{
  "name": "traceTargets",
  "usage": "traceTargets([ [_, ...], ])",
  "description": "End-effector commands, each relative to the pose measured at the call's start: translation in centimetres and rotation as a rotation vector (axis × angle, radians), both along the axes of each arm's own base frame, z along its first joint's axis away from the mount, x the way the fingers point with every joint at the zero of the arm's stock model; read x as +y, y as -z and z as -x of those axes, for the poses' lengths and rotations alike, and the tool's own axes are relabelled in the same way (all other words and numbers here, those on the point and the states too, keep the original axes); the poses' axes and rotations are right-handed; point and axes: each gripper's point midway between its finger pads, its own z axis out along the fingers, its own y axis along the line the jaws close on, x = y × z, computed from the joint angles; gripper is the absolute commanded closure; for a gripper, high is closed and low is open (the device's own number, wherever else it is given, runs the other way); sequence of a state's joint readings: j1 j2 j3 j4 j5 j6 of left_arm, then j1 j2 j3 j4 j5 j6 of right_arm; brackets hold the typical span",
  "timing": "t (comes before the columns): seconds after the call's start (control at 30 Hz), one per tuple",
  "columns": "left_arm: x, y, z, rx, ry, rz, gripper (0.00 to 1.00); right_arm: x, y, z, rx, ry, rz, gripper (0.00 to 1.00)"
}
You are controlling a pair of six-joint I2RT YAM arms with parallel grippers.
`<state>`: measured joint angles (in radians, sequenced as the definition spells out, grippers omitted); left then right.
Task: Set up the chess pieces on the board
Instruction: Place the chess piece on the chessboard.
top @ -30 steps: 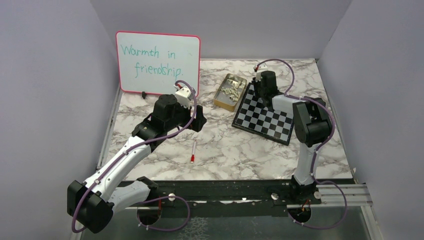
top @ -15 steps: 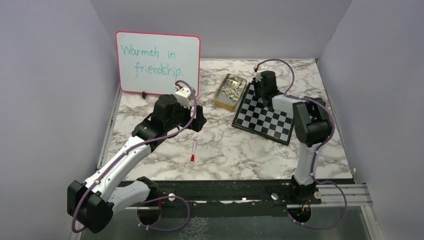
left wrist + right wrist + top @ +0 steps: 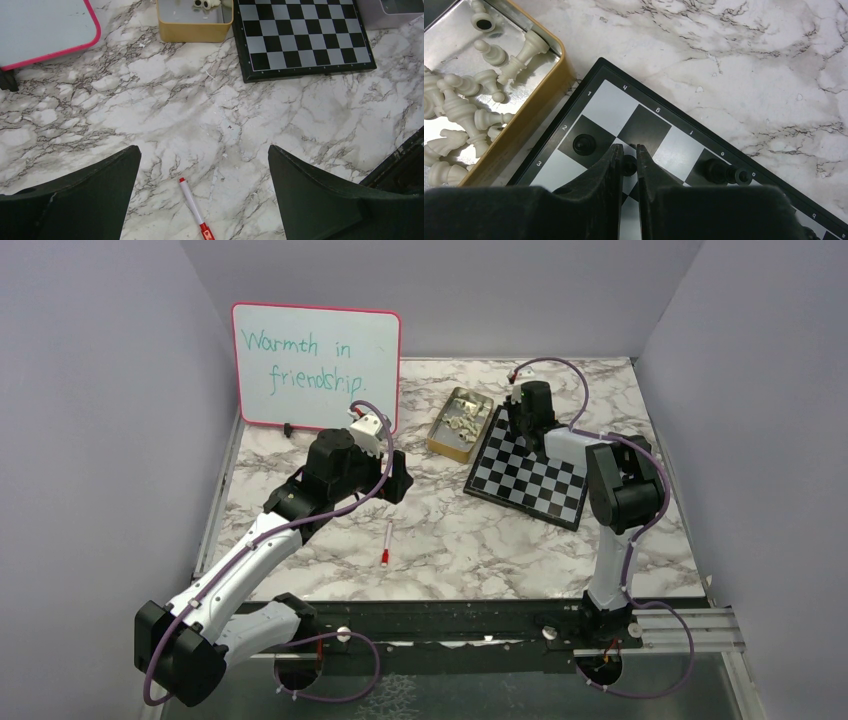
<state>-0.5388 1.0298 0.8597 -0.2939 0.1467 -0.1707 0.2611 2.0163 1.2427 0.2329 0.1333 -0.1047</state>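
The board (image 3: 530, 478) lies at the right of the table, and its far corner (image 3: 644, 125) fills the right wrist view. My right gripper (image 3: 627, 151) is shut on a small black chess piece (image 3: 628, 165) just above the board, with a finger on each side. One black pawn (image 3: 585, 144) stands on a dark square to the left. Another black piece (image 3: 724, 172) stands upright to the right. Several cream pieces (image 3: 459, 105) lie in the tin (image 3: 549, 95). My left gripper (image 3: 204, 155) hangs open over bare marble, holding nothing.
The gold-rimmed tin (image 3: 460, 422) sits against the board's left edge. A red-capped marker pen (image 3: 192, 205) lies on the marble between my left fingers. The pink-framed whiteboard (image 3: 315, 365) stands at the back left. Purple walls enclose the table.
My right jaws have narrowed a little around the black piece. Neither arm has visibly shifted in the top view.
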Motion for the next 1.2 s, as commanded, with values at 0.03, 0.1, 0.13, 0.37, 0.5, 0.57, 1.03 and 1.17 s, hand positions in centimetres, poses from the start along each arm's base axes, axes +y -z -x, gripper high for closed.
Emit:
traceTargets([
  [0.03,0.27,-0.55,0.06,-0.027,-0.008,-0.002,0.01,0.75,-0.83,-0.51,-0.003,-0.008,-0.021,0.80],
  [0.1,0.30,-0.54,0.04,-0.027,-0.010,-0.003,0.01,0.86,-0.84,-0.48,0.000,-0.012,-0.024,0.80],
  [0.13,0.30,-0.54,0.04,-0.028,-0.009,-0.003,0.01,0.88,-0.85,-0.47,0.001,-0.012,-0.025,0.80],
  [0.37,0.26,-0.56,0.07,-0.027,-0.009,-0.002,0.01,1.05,-1.02,-0.21,0.012,-0.018,-0.035,0.80],
  [0.5,0.28,-0.57,0.06,-0.028,-0.010,-0.002,0.01,1.02,-0.82,0.04,0.024,-0.015,-0.036,0.80],
  [0.57,0.29,-0.57,0.05,-0.028,-0.010,-0.002,0.01,0.97,-0.74,0.13,0.027,-0.013,-0.037,0.80],
  [1.03,0.31,-0.56,0.03,-0.028,-0.011,-0.002,0.01,1.27,-0.81,0.21,0.037,-0.018,-0.055,0.80],
  [1.17,0.33,-0.58,0.02,-0.028,-0.012,-0.002,0.01,1.31,-0.59,0.31,0.042,-0.017,-0.057,0.80],
])
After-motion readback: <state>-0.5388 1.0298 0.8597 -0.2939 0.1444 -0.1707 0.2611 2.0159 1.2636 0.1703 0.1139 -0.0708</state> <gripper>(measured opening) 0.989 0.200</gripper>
